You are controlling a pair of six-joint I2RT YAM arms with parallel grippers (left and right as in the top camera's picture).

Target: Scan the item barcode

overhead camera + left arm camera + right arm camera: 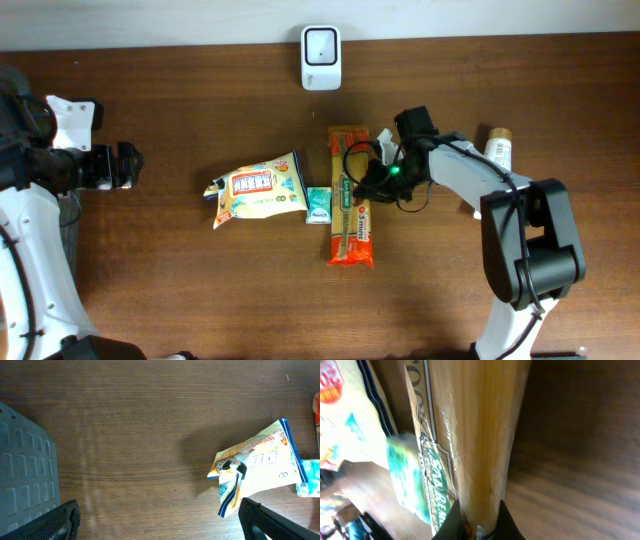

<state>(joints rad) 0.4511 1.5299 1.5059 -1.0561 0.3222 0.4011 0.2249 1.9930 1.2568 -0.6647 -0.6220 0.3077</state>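
right gripper (378, 177): pinched on pasta pack (350, 200)
left gripper (128, 166): wide, idle
tip: lift level, printed side toward scanner (320, 45)

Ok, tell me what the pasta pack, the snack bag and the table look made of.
The pasta pack: clear glossy plastic film; glare streaks run along it and the strands show through.
The snack bag: thin printed film, plastic or perhaps foil-lined; it holds sharp crumples.
The table: wood or wood-look laminate with a low sheen; dark streaky grain, which of the two is unclear.
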